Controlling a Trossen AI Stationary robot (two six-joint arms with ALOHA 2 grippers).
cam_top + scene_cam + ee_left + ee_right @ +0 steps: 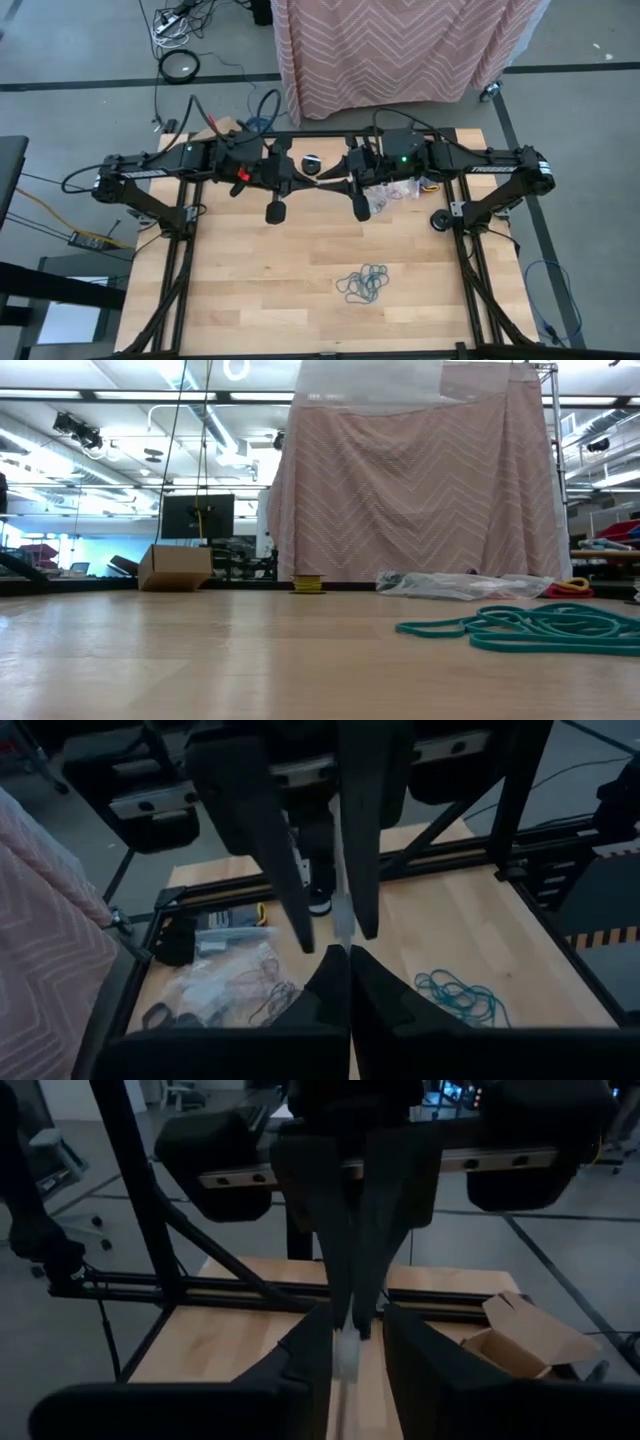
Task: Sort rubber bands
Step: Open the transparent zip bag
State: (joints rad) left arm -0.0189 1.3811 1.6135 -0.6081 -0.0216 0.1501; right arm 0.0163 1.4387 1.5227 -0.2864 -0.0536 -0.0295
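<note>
High over the table's middle, my two grippers meet tip to tip. My left gripper (348, 952) is shut on a thin, pale, see-through strip (342, 890). The strip runs on between the spread fingers of my open right gripper (357, 1315); whether those fingers touch it, I cannot tell. A heap of teal rubber bands (365, 285) lies on the wood toward the near edge and shows in the low view as rubber bands (530, 625). More dark rubber bands lie in and around clear bags (230, 985) under the right arm. My left gripper pinches the pale strip (346, 938) between its two fingertips, coming nearly level from the table's left. The strip is lifted clear of the table and stretches away from the fingertips into the gap of the other gripper.
A small black round disc (312, 160) lies near the far edge. Clear bags (450, 585) and a small yellow thing (308, 583) sit at the far side. A black frame (300, 133) rims the table. A pink cloth (400, 50) hangs beyond it.
</note>
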